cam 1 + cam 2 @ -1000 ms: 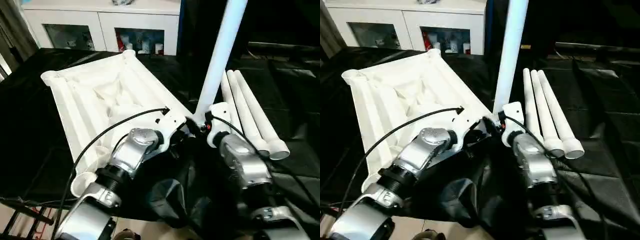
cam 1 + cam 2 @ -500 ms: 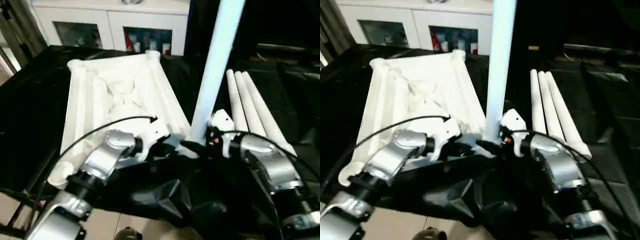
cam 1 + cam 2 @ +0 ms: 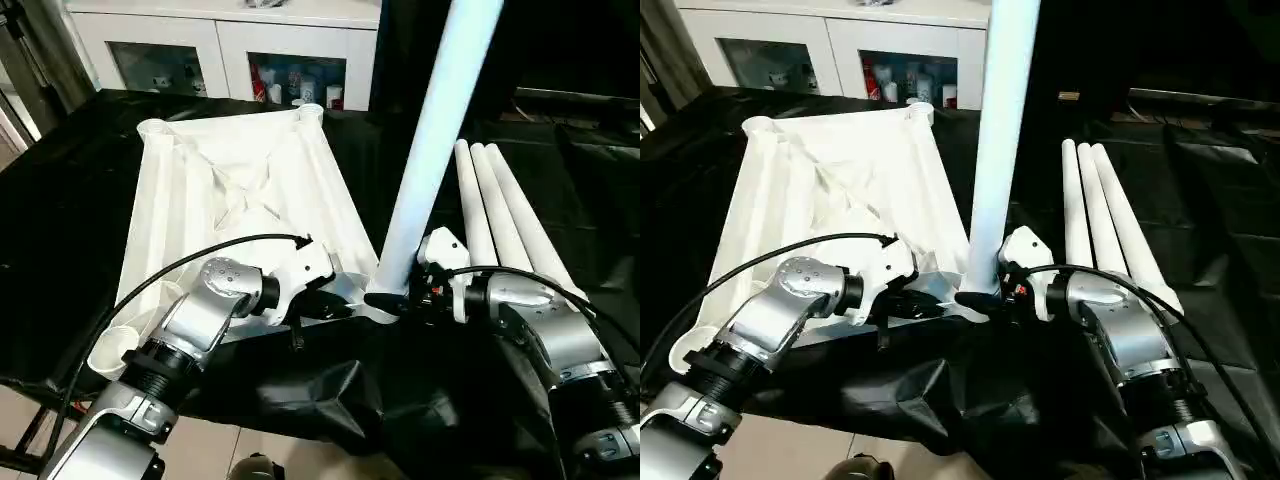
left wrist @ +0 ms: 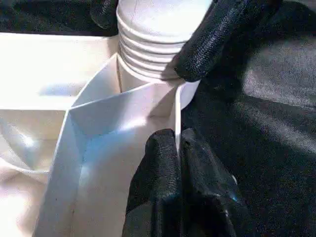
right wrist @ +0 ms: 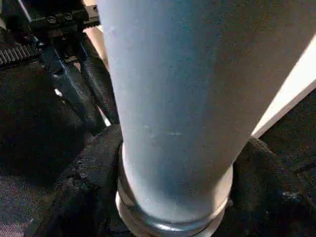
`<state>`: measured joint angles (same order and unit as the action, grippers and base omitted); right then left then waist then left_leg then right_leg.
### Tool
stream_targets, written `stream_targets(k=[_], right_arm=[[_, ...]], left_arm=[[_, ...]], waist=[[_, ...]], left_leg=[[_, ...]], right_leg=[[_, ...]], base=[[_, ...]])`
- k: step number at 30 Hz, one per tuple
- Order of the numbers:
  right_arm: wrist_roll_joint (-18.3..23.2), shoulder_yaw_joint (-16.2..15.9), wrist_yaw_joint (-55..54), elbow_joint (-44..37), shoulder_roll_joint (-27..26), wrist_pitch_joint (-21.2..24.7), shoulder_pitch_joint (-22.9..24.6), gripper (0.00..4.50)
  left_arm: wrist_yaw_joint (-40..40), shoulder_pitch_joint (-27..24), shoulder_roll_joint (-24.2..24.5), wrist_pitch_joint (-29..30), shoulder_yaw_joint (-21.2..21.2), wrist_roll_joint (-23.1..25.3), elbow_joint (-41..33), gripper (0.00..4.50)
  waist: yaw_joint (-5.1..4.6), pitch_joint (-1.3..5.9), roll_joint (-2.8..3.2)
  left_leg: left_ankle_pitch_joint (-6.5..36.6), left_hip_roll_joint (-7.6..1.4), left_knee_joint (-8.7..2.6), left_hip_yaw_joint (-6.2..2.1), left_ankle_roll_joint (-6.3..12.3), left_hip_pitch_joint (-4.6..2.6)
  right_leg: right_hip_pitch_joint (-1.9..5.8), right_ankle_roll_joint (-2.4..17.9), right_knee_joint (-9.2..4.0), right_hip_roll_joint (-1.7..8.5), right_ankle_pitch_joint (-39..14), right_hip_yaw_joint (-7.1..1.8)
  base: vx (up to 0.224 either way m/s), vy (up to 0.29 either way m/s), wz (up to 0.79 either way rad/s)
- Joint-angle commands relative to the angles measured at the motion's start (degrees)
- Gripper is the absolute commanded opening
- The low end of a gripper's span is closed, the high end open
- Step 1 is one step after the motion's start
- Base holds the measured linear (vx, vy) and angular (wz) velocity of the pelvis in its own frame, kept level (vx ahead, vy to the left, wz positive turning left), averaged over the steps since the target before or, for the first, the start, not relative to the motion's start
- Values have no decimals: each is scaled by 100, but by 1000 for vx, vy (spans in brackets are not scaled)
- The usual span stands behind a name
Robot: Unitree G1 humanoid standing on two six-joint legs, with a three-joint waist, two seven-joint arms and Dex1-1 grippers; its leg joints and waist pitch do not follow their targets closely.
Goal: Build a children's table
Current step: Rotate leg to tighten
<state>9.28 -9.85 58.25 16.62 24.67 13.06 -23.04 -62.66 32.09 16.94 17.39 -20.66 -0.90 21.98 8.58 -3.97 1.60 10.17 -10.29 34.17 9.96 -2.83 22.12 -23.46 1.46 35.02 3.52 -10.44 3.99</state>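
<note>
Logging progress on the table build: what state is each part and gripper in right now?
Tabletop: upside down, ribs up, on the black cloth.
Upright leg: standing in the near corner socket, threaded end partly showing.
Spare legs: three, lying side by side, loose.
Left gripper: fingers shut on the tabletop's thin wall.
Right gripper: fingers around the upright leg's base.

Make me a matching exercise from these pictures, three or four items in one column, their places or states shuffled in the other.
Column one:
1. white ribbed plastic tabletop
2. upright white tubular leg
3. three spare white tubular legs
4. left gripper

Column two:
A. lying side by side on the black cloth
B. pinching the tabletop's thin edge wall
C. underside up
D. standing in a corner socket, right gripper around its base

Pairs: 1-C, 2-D, 3-A, 4-B
</note>
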Motion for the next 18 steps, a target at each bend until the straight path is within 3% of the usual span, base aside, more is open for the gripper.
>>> stream_targets(k=[1, 3, 5, 6, 7, 10, 12, 14, 17, 18], right_arm=[[122, -67, 15, -134, -99, 67, 84, 271], [102, -53, -71, -129, -150, 80, 115, 270], [-242, 13, -1019, 229, -533, 53, 123, 270], [-352, 103, -1555, 477, -757, 130, 76, 269], [-411, 216, -2050, 710, -967, 196, 19, 269], [-412, 637, -3404, 1355, -1569, 414, -196, 269], [-378, 756, -3820, 1598, -1831, 403, -287, 269], [-418, 705, -3941, 1659, -2034, 270, -342, 269], [-458, 700, -3956, 1589, -2176, 132, -383, 269], [-458, 700, -3956, 1589, -2176, 132, -383, 304]], left_arm=[[-19, 88, -120, -58, 38, -193, -241, 0], [112, 106, -168, -22, 58, -153, -187, 0], [1103, 289, -538, 119, 190, 162, 322, 0], [1589, 380, -737, 212, 286, 252, 543, 0], [1941, 450, -919, 279, 377, 274, 706, 0], [2809, 626, -1458, 349, 641, 228, 1082, 0], [3148, 695, -1728, 394, 726, 191, 1202, 0], [3259, 752, -1887, 414, 690, 218, 1263, 0], [3172, 806, -1911, 270, 592, 314, 1309, 0], [3172, 806, -1911, 270, 592, 314, 1309, 0]], waist=[[3, 425, -91], [-1, 422, -92], [-21, 397, -90], [-53, 380, -91], [-63, 384, -95], [-112, 358, -100], [-153, 331, -80], [-176, 334, -80], [-182, 365, -81], [-181, 367, -78]], left_leg=[[691, -315, -360, -105, 497, -83], [727, -310, -361, -103, 479, -86], [804, -308, -373, -97, 419, -94], [1012, -282, -394, -102, 242, -114], [1056, -280, -400, -117, 183, -116], [1300, -257, -427, -131, 82, -117], [1549, -247, -450, -148, 57, -171], [1576, -245, -461, -148, 78, -165], [1387, -252, -470, -152, 148, -140], [1343, -258, -469, -147, 173, -135]], right_leg=[[317, 1149, -392, 534, -987, -298], [314, 1159, -397, 534, -1037, -294], [288, 1136, -435, 523, -1196, -294], [282, 1067, -480, 526, -1616, -280], [298, 1034, -485, 544, -1745, -276], [309, 857, -549, 555, -2213, -274], [286, 727, -620, 563, -2566, -276], [286, 666, -631, 562, -2596, -292], [310, 685, -588, 550, -2218, -304], [313, 731, -574, 551, -2061, -306]], base=[[0, 0, 0], [0, 0, 0], [0, 0, 0], [0, 0, 0], [0, 0, 0], [0, 0, 0], [0, 0, 0], [0, 0, 0], [0, 0, 0], [0, 0, 0]])
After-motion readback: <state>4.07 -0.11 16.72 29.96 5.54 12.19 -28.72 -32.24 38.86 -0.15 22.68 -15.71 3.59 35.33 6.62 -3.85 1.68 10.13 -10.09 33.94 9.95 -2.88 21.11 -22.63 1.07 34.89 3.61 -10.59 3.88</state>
